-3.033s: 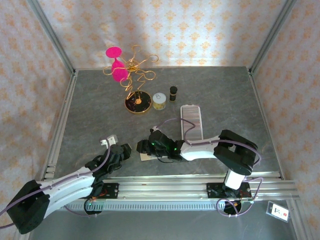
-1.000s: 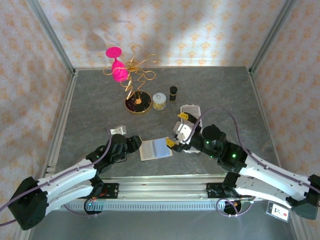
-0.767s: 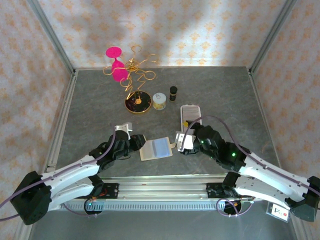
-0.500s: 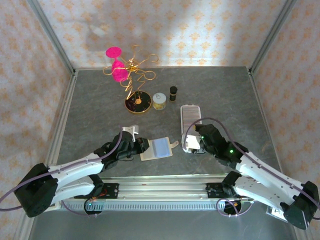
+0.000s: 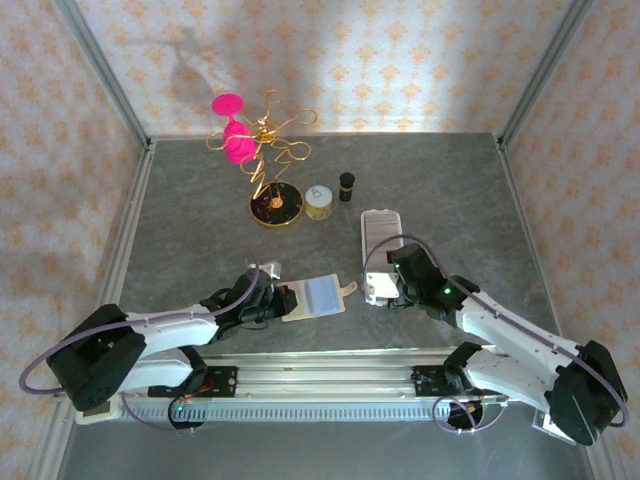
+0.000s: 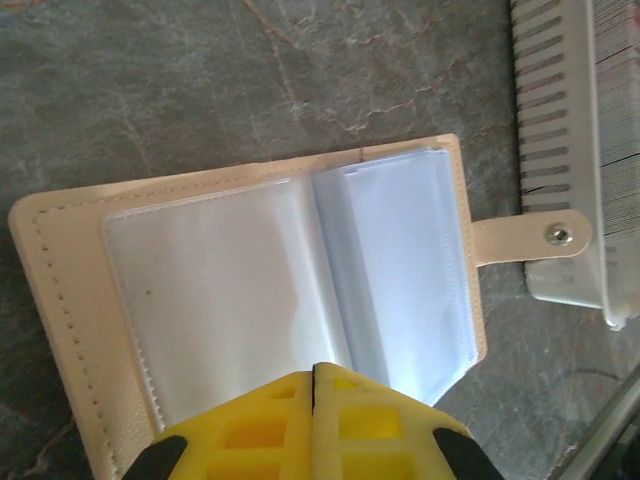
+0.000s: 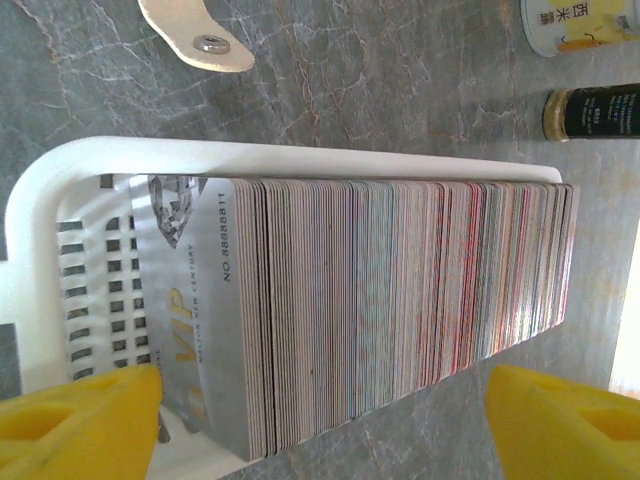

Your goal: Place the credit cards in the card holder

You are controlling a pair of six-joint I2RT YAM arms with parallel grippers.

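Observation:
The card holder [image 5: 318, 297] lies open on the grey table, a cream-beige wallet [image 6: 230, 290] with clear sleeves, the right-hand ones pale bluish, and its snap tab [image 6: 530, 237] points right. My left gripper [image 5: 285, 300] is at its left edge; in the left wrist view the yellow tips [image 6: 314, 375] are pressed together over the fold, shut. The credit cards [image 7: 400, 300] stand on edge as a thick stack in a white case [image 5: 381, 228], a silver "VIP" card in front. My right gripper [image 7: 320, 430] hangs open over the case's near end [image 5: 388, 288], one finger by the near end of the stack, the other about midway along it.
A gold wire stand with pink discs [image 5: 270, 190], a small jar [image 5: 319, 202] and a dark bottle [image 5: 347, 186] sit behind the case. The jar [image 7: 580, 25] and bottle [image 7: 590, 112] lie just past the stack. An aluminium rail [image 5: 330, 365] runs along the near edge.
The left gripper slid right to the wallet's edge and closed. The right gripper drew away from the wallet's left end and settled over the case of cards.

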